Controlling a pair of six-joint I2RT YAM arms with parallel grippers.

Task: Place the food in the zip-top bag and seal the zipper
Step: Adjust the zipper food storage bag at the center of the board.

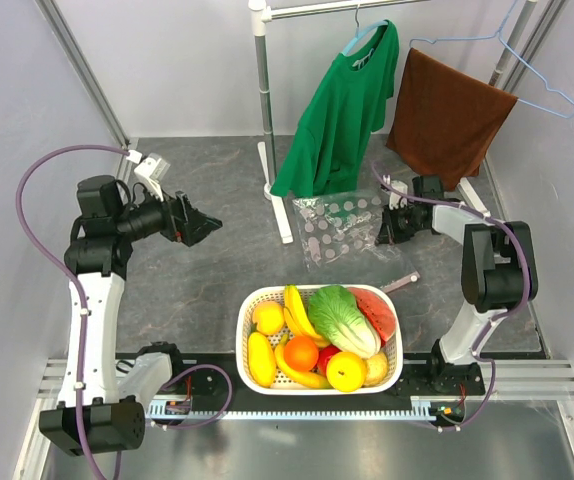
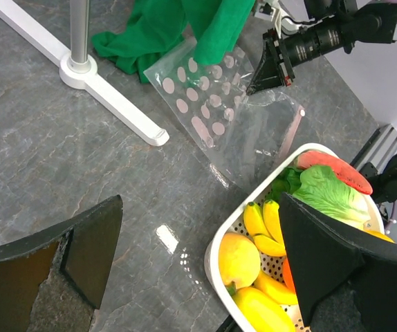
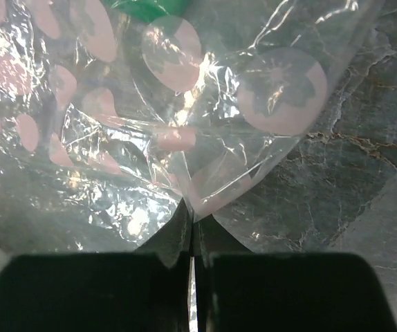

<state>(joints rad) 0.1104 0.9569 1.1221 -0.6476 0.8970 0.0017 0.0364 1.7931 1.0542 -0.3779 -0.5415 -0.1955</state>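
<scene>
Left hand (image 2: 200, 207) hangs over the counter (image 2: 46, 159), fingers spread wide. Beyond it, the dotted zip-top bag (image 2: 219, 117) lies crumpled, with the right hand (image 2: 257, 79) pinching its far edge. Just beside the bag, the white basket (image 2: 214, 243) holds lettuce (image 2: 330, 194), bananas (image 2: 261, 220) and a yellow fruit (image 2: 238, 259).

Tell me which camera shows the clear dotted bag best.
Left wrist: the whole bag lies in view, dots and pink edge strip clear. Top external shows it whole but small. Right wrist shows only crumpled plastic pinched in the right hand.
</scene>
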